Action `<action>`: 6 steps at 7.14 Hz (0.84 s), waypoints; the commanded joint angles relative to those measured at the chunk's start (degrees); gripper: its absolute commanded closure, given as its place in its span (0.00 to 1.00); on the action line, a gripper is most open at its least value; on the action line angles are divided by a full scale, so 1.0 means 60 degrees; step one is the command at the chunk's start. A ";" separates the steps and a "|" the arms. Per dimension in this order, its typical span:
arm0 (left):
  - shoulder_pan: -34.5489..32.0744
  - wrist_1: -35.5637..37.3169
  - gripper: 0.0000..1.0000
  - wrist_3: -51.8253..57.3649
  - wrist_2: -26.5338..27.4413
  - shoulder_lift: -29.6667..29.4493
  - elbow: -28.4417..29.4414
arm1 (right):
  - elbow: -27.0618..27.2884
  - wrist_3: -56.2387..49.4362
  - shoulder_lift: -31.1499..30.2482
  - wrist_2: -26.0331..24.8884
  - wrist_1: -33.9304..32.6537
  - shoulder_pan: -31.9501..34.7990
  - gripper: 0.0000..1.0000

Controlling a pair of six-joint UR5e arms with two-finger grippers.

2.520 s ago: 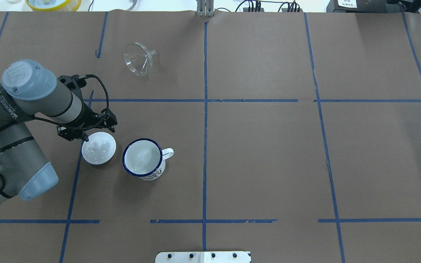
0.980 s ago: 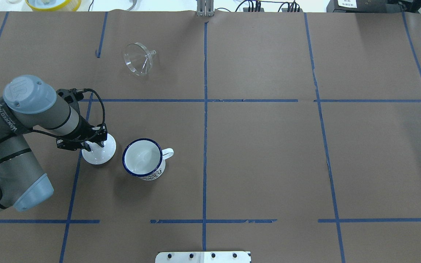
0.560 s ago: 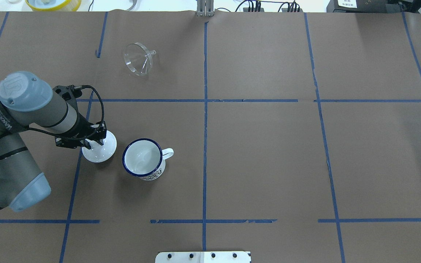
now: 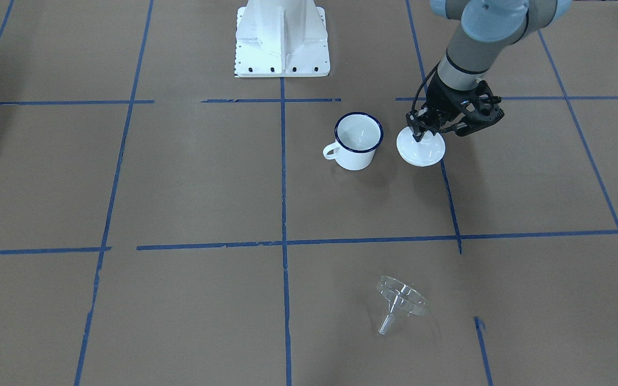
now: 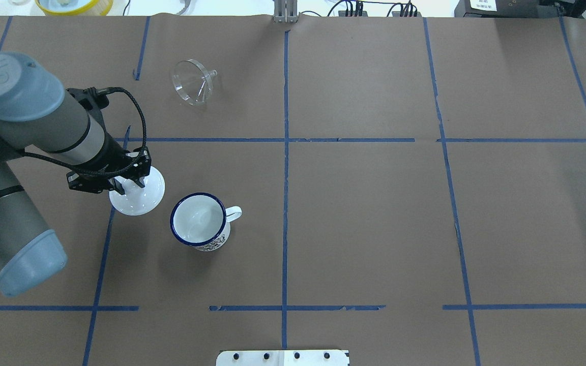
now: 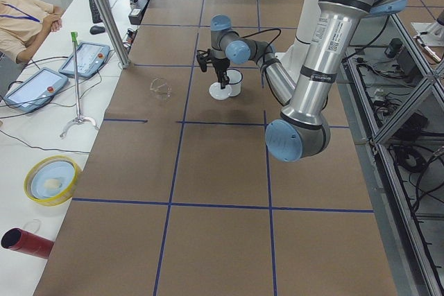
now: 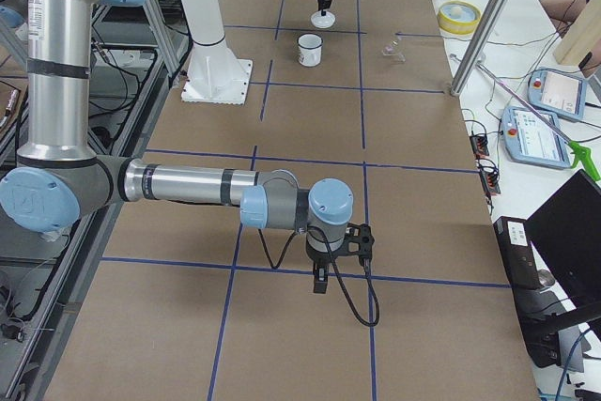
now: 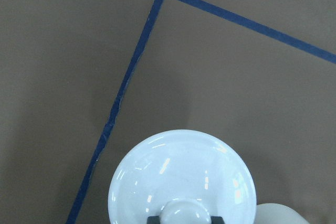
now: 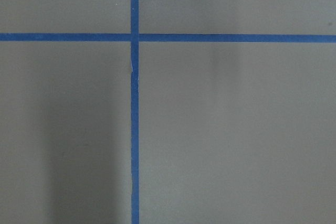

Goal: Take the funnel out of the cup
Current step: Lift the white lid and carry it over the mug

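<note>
The clear funnel (image 5: 193,87) lies on its side on the brown table, far from the cup; it also shows in the front view (image 4: 401,300). The cup (image 5: 199,221), a white mug with a dark blue rim, stands upright and empty (image 4: 358,140). My left gripper (image 5: 131,185) is shut on the knob of a white domed lid (image 5: 140,198) and holds it just left of the cup, a little above the table (image 4: 421,150). My right gripper (image 7: 319,281) shows only in the exterior right view, low over the table's near end; I cannot tell whether it is open or shut.
Blue tape lines (image 5: 285,140) divide the table into squares. The robot's white base plate (image 4: 282,37) stands at the table's edge. A yellow bowl (image 5: 74,5) lies beyond the far edge. An operator (image 6: 24,22) sits off the table.
My left gripper came down onto the white lid, shut on its knob, and has now risen with the lid. The funnel and cup have not moved.
</note>
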 commanded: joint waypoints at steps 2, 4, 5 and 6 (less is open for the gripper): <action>0.0924 0.1410 1.00 -0.1211 0.0262 -0.1393 -0.0077 | 0.0000 0.0000 0.0000 0.0000 0.0000 0.0000 0.00; 0.1454 0.1396 1.00 -0.1670 0.0494 -0.1805 0.0417 | 0.0000 0.0000 0.0000 0.0000 0.0000 0.0000 0.00; 0.1455 0.1395 1.00 -0.1670 0.0743 -0.1864 0.0450 | 0.0000 0.0000 0.0000 0.0000 0.0000 0.0000 0.00; 0.1469 0.1410 1.00 -0.1670 0.0760 -0.1865 0.0465 | 0.0000 0.0000 0.0000 0.0000 0.0000 0.0000 0.00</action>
